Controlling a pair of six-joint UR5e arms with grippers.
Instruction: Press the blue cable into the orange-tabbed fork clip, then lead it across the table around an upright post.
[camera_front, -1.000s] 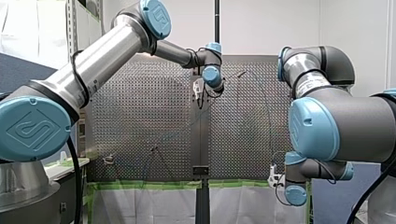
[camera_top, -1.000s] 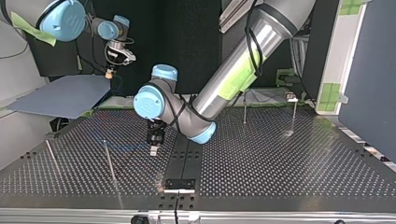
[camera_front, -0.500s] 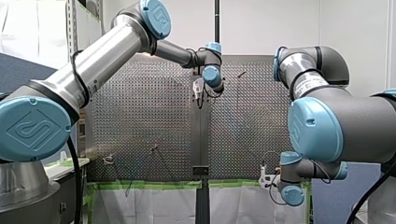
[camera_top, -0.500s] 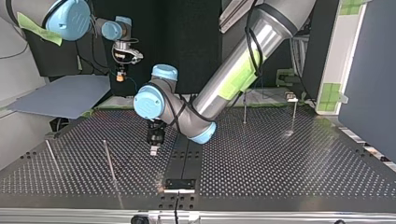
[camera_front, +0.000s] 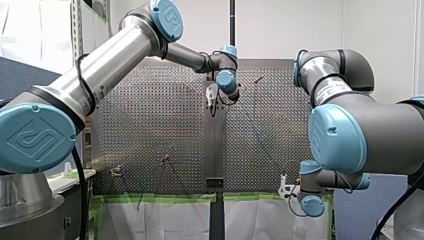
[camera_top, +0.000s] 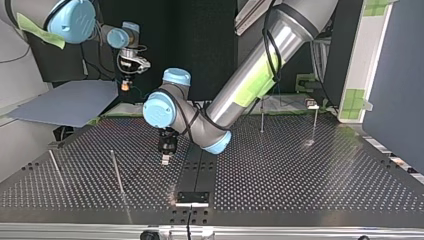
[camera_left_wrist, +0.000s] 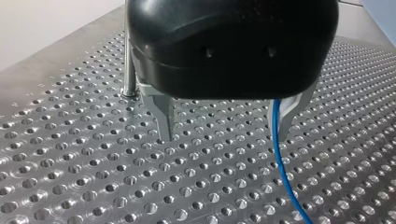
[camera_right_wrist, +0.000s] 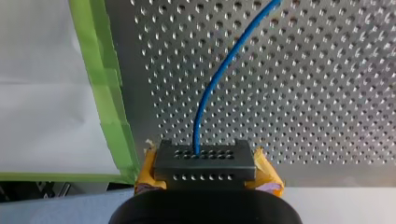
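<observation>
Two grippers attend the blue cable (camera_right_wrist: 219, 79). Near the middle of the perforated table (camera_top: 300, 170), my left gripper (camera_left_wrist: 226, 126) points down close above the holes with its metal fingers (camera_left_wrist: 163, 116) apart. The cable runs down just inside one finger, unpinched, and an upright post (camera_left_wrist: 127, 60) stands just behind the other. My right gripper (camera_right_wrist: 208, 170), with yellow pads, hangs at the table's edge nearest the arms, lined with green tape (camera_right_wrist: 109, 93), and is clamped on the cable, which leads out across the plate.
</observation>
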